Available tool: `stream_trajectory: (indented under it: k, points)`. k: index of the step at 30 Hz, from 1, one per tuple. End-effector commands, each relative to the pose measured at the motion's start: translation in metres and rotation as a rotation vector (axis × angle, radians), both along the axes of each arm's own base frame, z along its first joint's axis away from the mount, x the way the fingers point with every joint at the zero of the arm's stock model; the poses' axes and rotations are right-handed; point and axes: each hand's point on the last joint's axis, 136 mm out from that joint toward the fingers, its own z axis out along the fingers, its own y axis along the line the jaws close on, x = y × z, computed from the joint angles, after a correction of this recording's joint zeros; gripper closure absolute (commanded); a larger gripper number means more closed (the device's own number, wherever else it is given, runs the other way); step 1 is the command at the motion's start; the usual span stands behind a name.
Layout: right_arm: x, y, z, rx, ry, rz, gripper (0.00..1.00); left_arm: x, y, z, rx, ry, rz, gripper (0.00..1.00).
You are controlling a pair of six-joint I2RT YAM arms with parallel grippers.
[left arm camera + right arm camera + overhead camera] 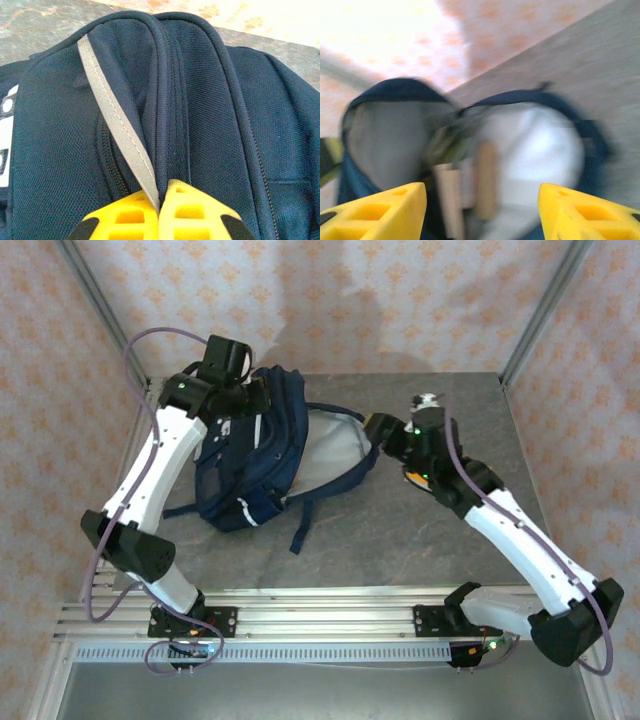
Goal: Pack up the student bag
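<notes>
Looking down, we find the student bag (255, 455) left of centre on the grey bench (430, 540), with open room to its right. Left jaws clench its top seam; right jaws, released, face its open mouth.

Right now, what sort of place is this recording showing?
Probably a staged robot test booth, not a real room: a grey stone-look tabletop boxed in by orange-patterned wallpaper panels, a slotted aluminium mounting rail along its near edge, and a navy blue fabric backpack lying on it.

L gripper (160, 192) pinched closed; R gripper (480, 195) spread apart, seemingly wide.
</notes>
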Motion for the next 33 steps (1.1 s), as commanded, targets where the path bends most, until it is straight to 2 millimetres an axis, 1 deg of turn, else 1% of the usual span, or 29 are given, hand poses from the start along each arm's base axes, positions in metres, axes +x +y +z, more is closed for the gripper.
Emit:
stream_trajectory:
  k: [1,3,4,5,7,9,11,13,15,16,18,19,20,22,24,26,27,29,31,33]
  points:
    - [-0.016,-0.074,-0.054,-0.233,0.232,-0.181,0.43,0.047,0.027,-0.01,0.126,-0.091,0.101,1.0]
    - [-0.018,-0.096,-0.066,-0.335,0.267,-0.232,0.46,0.061,0.019,-0.033,0.086,-0.055,0.08,1.0]
    - [-0.018,-0.108,-0.072,-0.379,0.291,-0.273,0.51,0.066,0.013,-0.044,0.061,-0.032,0.068,1.0]
    - [-0.016,-0.115,-0.079,-0.395,0.314,-0.299,0.56,0.069,0.007,-0.051,0.034,-0.018,0.054,0.97]
    - [-0.01,-0.128,-0.097,-0.389,0.364,-0.35,0.66,0.073,-0.01,-0.059,-0.058,-0.009,0.019,0.83]
    - [0.002,-0.138,-0.116,-0.381,0.408,-0.399,0.79,0.068,-0.018,-0.061,-0.113,-0.005,0.005,0.72]
    - [0.015,-0.143,-0.131,-0.365,0.446,-0.421,0.85,0.057,-0.02,-0.062,-0.117,0.006,-0.015,0.63]
    - [0.03,-0.153,-0.148,-0.397,0.504,-0.457,0.95,0.04,-0.016,-0.064,-0.078,0.023,-0.032,0.55]
    - [0.042,-0.164,-0.168,-0.386,0.584,-0.505,1.0,0.023,-0.013,-0.065,-0.06,0.03,-0.048,0.49]
    - [0.046,-0.171,-0.18,-0.362,0.64,-0.533,1.0,0.014,-0.011,-0.066,-0.044,0.033,-0.053,0.46]
    - [0.054,-0.184,-0.201,-0.32,0.747,-0.583,1.0,-0.005,-0.009,-0.069,0.011,0.04,-0.078,0.42]
    - [0.058,-0.189,-0.212,-0.301,0.797,-0.585,1.0,-0.016,-0.012,-0.072,0.055,0.044,-0.108,0.41]
    - [0.063,-0.193,-0.217,-0.29,0.822,-0.586,1.0,-0.026,-0.015,-0.076,0.092,0.052,-0.137,0.41]
    - [0.074,-0.201,-0.234,-0.273,0.869,-0.583,1.0,-0.049,-0.021,-0.084,0.172,0.074,-0.191,0.41]
    - [0.083,-0.204,-0.25,-0.237,0.925,-0.562,1.0,-0.069,-0.029,-0.086,0.2,0.075,-0.235,0.41]
    - [0.089,-0.199,-0.267,-0.193,0.986,-0.509,1.0,-0.087,-0.035,-0.082,0.2,0.062,-0.255,0.41]
    - [0.09,-0.197,-0.276,-0.19,1.027,-0.485,1.0,-0.094,-0.038,-0.08,0.186,0.054,-0.264,0.41]
    - [0.087,-0.191,-0.288,-0.186,1.083,-0.439,1.0,-0.106,-0.04,-0.074,0.157,0.041,-0.264,0.41]
    - [0.078,-0.183,-0.298,-0.177,1.119,-0.414,1.0,-0.114,-0.04,-0.069,0.131,0.03,-0.259,0.41]
    - [0.068,-0.169,-0.306,-0.16,1.144,-0.38,1.0,-0.118,-0.037,-0.062,0.117,0.011,-0.252,0.41]
